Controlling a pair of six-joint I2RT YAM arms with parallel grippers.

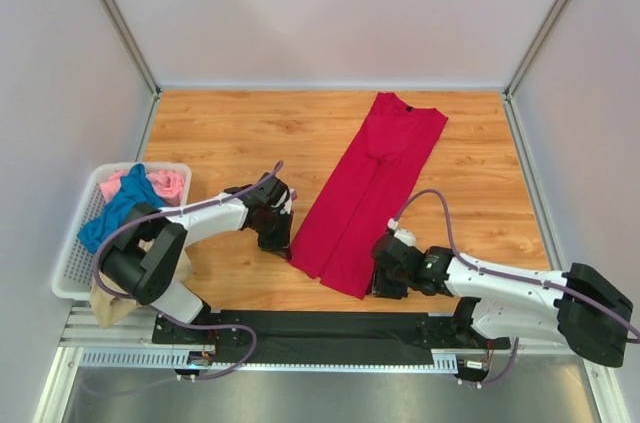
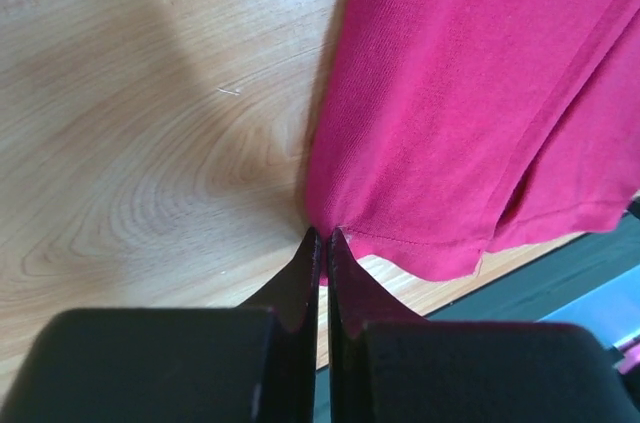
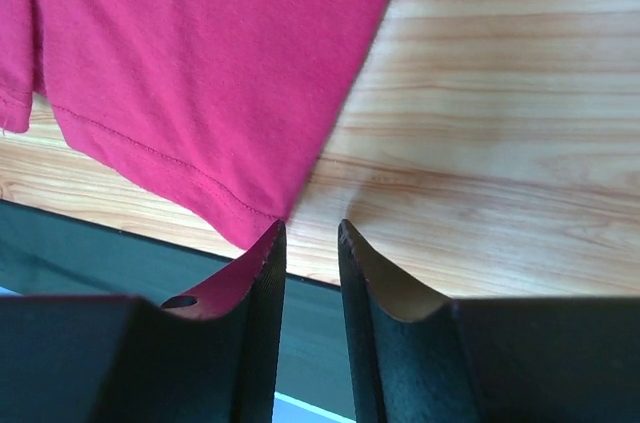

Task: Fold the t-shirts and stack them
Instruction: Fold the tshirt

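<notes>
Tabletop (image 1: 240,133): wrist views reveal left end effector (image 2: 322,241) pinching tee (image 2: 480,93), right end effector (image 3: 311,229) apart.

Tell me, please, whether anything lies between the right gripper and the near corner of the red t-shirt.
Nothing visible does. The right gripper hangs with open jaws at the hem corner of the red t-shirt, beside one fingertip; the wooden table and the dark strip along its edge show around it.

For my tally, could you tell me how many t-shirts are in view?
4: red on the table; blue and pink in the basket; tan at its edge. More may be hidden.
</notes>
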